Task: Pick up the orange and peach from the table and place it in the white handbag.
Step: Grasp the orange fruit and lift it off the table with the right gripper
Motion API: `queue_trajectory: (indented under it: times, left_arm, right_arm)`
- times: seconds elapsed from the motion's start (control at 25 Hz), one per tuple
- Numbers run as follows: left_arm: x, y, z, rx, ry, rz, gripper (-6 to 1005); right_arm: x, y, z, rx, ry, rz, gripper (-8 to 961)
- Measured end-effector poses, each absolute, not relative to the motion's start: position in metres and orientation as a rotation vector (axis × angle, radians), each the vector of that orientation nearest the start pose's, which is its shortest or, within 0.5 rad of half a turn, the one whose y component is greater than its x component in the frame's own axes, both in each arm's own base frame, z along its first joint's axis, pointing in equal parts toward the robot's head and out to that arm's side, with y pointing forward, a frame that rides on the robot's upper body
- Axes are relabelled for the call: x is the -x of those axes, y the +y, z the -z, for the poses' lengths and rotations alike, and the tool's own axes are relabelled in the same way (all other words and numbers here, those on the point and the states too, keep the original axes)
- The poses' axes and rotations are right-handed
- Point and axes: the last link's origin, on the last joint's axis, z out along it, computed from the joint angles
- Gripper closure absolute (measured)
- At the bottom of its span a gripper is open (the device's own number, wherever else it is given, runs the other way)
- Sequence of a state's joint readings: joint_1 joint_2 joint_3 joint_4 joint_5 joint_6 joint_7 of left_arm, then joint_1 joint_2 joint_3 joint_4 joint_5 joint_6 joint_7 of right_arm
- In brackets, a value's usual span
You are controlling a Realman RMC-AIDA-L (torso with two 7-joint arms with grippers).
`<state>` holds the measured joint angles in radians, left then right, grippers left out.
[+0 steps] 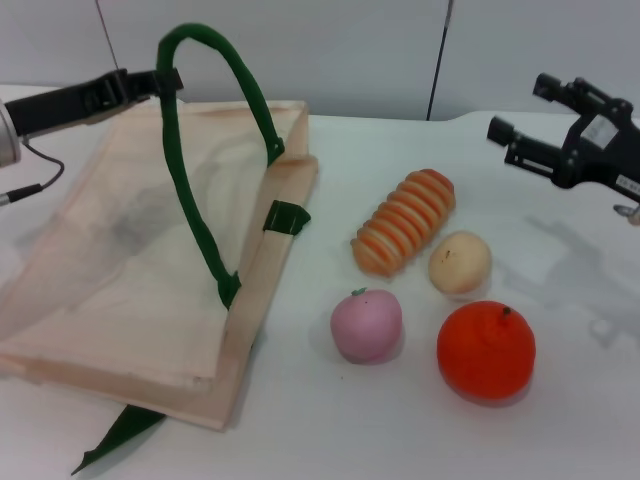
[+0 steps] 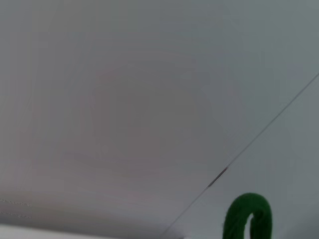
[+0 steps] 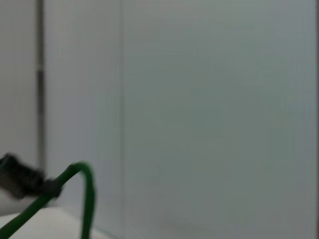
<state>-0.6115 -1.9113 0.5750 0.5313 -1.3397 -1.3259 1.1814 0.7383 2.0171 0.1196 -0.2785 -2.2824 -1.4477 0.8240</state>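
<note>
The orange (image 1: 486, 350) sits at the front right of the table. The pale pink peach (image 1: 367, 325) lies to its left. The cream handbag (image 1: 150, 270) lies on the left half of the table. My left gripper (image 1: 165, 82) is shut on its dark green handle (image 1: 205, 150) and holds the strap up in an arch; the strap also shows in the left wrist view (image 2: 247, 216) and the right wrist view (image 3: 75, 191). My right gripper (image 1: 525, 112) is open and empty, in the air at the far right, above and behind the fruits.
A ridged orange-and-cream striped item (image 1: 404, 221) and a pale tan ball (image 1: 460, 262) lie behind the peach and orange. A second green strap (image 1: 120, 432) pokes out under the bag's front edge. A wall stands behind the table.
</note>
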Motion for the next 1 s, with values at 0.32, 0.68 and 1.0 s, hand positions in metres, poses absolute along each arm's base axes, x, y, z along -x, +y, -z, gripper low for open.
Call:
queue_trajectory:
  times: [0.32, 0.68, 1.0]
  left_arm:
    - [0.277, 0.391, -0.103, 2.112, -1.255, 1.15, 876]
    - [0.273, 0.383, -0.115, 2.114, -1.191, 1.258, 876]
    - [0.276, 0.378, -0.121, 2.083, -1.169, 1.307, 876]
  right_arm:
    - [-0.253, 0.371, -0.012, 2.463, 0.277, -0.845, 151]
    - [-0.263, 0.363, -0.018, 2.645, 0.369, -0.676, 164]
    - [-0.27, 0.349, -0.015, 2.813, 0.48, -0.524, 175]
